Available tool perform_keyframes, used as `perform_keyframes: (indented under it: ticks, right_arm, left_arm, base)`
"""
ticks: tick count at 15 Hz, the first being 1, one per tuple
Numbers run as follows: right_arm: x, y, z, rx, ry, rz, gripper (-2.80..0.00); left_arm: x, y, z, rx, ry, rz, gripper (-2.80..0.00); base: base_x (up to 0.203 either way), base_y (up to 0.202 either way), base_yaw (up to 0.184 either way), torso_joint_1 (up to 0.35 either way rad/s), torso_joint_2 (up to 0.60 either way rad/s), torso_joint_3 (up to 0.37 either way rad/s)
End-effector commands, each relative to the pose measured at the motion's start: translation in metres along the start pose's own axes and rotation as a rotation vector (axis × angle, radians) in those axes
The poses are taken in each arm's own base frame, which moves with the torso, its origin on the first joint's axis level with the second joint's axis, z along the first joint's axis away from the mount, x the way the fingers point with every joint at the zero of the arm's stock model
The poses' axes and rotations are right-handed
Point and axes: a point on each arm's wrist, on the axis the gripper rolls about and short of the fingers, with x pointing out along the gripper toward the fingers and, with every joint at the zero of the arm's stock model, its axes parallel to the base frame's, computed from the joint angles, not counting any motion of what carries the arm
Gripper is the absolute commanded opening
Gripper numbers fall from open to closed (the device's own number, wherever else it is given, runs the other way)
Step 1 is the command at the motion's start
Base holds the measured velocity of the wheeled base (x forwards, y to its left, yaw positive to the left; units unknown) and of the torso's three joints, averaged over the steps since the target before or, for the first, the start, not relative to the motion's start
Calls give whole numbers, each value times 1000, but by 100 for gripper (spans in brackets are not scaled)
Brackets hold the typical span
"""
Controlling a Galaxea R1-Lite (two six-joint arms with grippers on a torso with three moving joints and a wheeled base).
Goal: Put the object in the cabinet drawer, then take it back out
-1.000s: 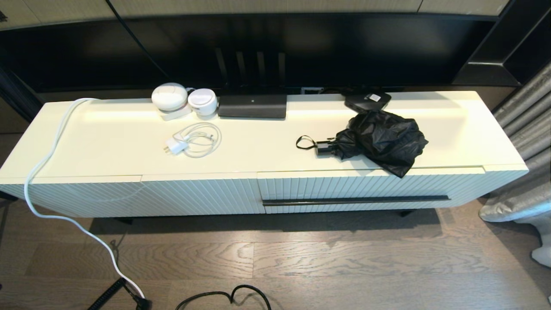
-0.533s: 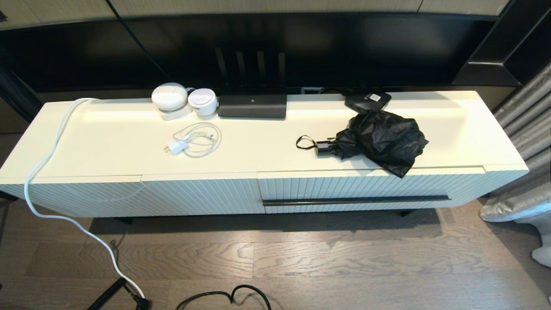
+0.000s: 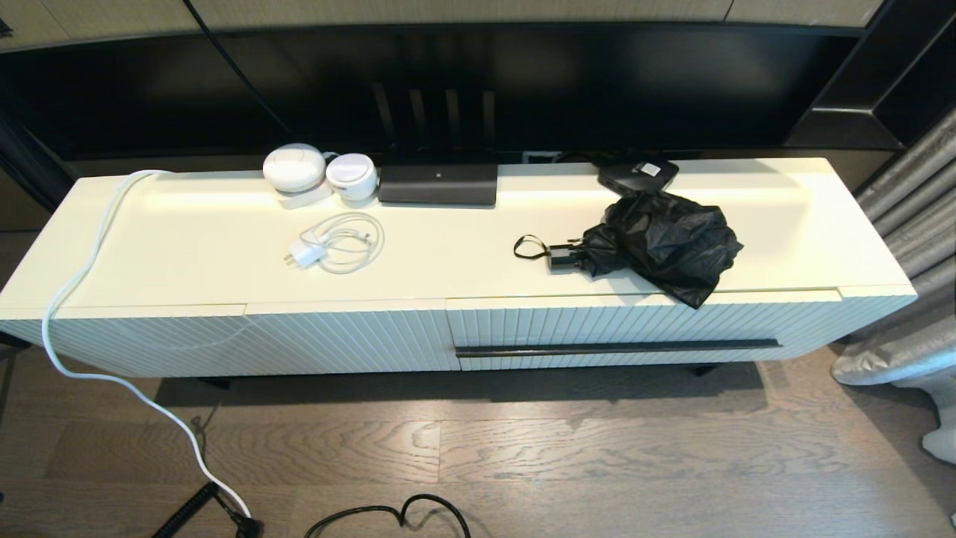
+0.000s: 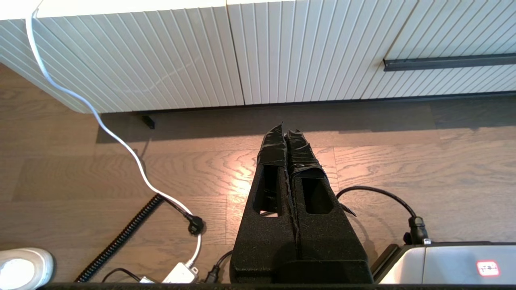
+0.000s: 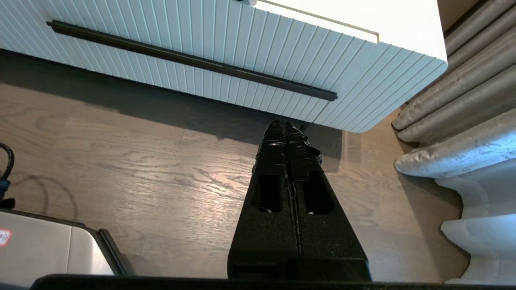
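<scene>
Unmoved since the earlier frames, the umbrella (image 3: 661, 243) lies right of centre on the cabinet top (image 3: 187, 246) above the closed drawer (image 3: 642, 329), while the left gripper (image 4: 287, 135) and right gripper (image 5: 287, 129) hang pressed together over the floor (image 3: 523, 448).

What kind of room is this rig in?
Most likely a home living room: a low cream TV cabinet on wood flooring, a large dark screen behind it, grey curtains at the robot's right, and a folding umbrella on top.
</scene>
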Motion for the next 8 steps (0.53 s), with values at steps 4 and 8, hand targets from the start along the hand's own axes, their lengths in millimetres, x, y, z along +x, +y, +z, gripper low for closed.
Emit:
perform_keyframes:
  ticks: [4, 8]
  right_arm:
    - [0, 0, -1, 30, 3, 1, -280]
    - [0, 0, -2, 94, 15, 2, -280]
  left_arm:
    - [0, 0, 0, 0, 3, 2, -280]
    - [0, 0, 0, 0, 3, 1, -280]
  base:
    - [0, 0, 0, 0, 0, 0]
    - [0, 0, 0, 0, 0, 0]
